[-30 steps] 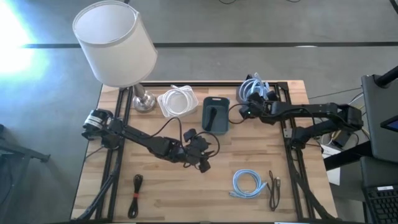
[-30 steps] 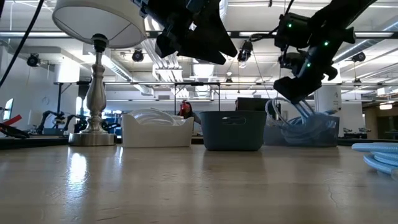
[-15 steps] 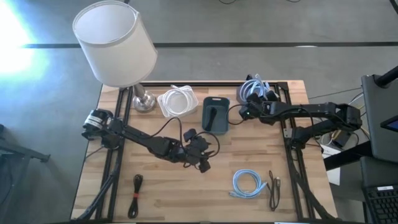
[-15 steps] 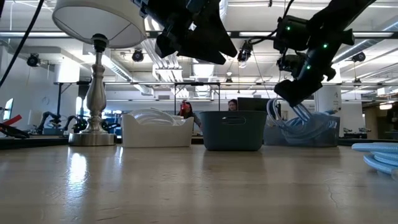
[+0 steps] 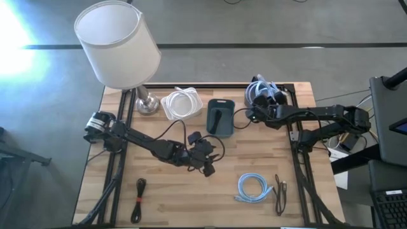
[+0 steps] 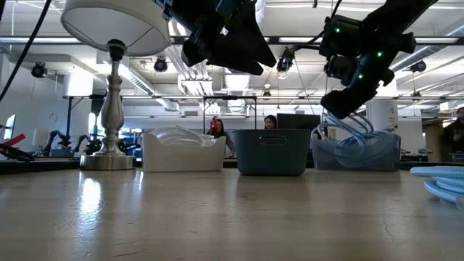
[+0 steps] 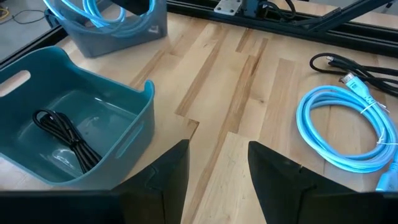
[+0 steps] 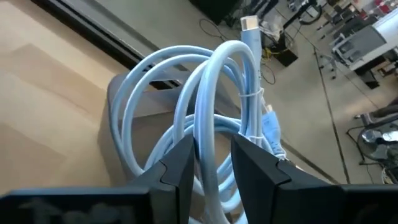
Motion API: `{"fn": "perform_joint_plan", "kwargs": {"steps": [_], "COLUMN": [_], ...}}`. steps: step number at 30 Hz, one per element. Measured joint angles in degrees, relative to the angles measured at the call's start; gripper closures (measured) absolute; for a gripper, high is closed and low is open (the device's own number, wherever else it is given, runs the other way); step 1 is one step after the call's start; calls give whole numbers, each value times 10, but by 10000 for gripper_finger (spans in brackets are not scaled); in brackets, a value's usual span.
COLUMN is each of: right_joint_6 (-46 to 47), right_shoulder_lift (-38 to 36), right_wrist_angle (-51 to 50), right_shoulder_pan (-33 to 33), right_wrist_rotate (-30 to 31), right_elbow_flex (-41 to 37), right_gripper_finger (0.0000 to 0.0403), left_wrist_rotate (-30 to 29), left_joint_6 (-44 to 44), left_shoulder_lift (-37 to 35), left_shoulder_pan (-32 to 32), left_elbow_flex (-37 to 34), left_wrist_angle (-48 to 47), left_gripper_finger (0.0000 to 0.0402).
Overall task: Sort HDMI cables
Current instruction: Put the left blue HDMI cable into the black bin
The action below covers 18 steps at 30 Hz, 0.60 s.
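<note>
The light-blue coiled HDMI cables (image 8: 205, 143) sit heaped in a clear bin (image 5: 262, 93) at the tabletop's far right edge. The right claw (image 8: 211, 168) hovers over them, fingers narrowly parted with a loop between them. If it rises snagged, the coil could drag out. The left claw (image 7: 217, 168) waits mid-tabletop, open and empty.

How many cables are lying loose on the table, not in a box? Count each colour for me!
Light-blue: 1, the light-blue coil.
Black: 2, the left black bundle and the right black bundle.
White: 0.
Total: 3.
</note>
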Motion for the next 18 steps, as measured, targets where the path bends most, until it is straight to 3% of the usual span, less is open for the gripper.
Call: {"fn": "perform_joint_plan", "kwargs": {"steps": [9,18], "right_joint_6": [6,29], "right_shoulder_lift": [0,0], "right_wrist_angle": [-5,-13], "right_shoulder_pan": [3,4], "right_wrist_rotate": [-81,-66], "right_elbow_flex": [-1,-28], "right_gripper_finger": [299,258], "left_wrist_rotate": [0,0], "left_joint_6": [8,31], "left_shoulder_lift": [0,0], "left_shoulder_pan": [0,0], "left_elbow_flex": [0,0], "left_wrist_angle": [1,2], "left_gripper_finger": [234,234]}}
